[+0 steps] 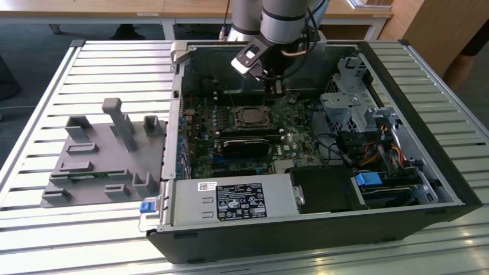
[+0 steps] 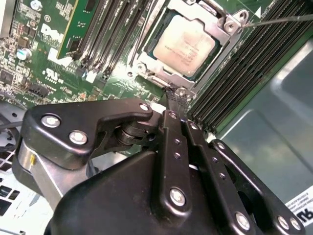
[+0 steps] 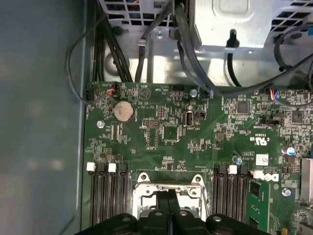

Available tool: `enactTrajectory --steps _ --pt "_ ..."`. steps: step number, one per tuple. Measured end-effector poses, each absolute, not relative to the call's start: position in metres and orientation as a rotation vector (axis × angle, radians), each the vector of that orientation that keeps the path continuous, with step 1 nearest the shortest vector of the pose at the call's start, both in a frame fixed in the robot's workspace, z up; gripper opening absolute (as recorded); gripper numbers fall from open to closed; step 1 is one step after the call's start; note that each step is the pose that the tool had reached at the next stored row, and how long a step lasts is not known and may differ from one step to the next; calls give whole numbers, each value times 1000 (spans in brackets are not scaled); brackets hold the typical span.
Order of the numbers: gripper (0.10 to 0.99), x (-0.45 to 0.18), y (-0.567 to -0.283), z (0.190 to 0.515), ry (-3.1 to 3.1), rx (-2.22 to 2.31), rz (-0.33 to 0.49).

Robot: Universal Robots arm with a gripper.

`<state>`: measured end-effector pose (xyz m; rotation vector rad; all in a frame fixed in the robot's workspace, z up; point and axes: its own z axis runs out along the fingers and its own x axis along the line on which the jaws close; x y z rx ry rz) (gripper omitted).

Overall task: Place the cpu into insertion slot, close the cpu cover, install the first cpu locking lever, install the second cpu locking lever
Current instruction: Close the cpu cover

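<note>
Two steps apparently finished, with cpu (image 2: pixel 185 45) seated beneath lowered cpu cover (image 2: pixel 159 78). Holds gripper (image 2: pixel 176 98) pressed together at cover's corner; likely needs precise locking lever (image 2: pixel 281 19) hooking.

The table (image 1: pixel 114 57) was lit brightly and evenly in the exterior view. Soft glare was seen on the cpu (image 2: pixel 185 45) in the second wrist view; the computer case (image 1: pixel 306 235) was shadowed inside.
</note>
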<state>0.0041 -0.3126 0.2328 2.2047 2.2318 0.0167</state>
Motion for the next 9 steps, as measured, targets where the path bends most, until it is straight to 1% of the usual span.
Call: enactTrajectory --steps 9 --pt "106 -7 -313 231 2232 2205 17"
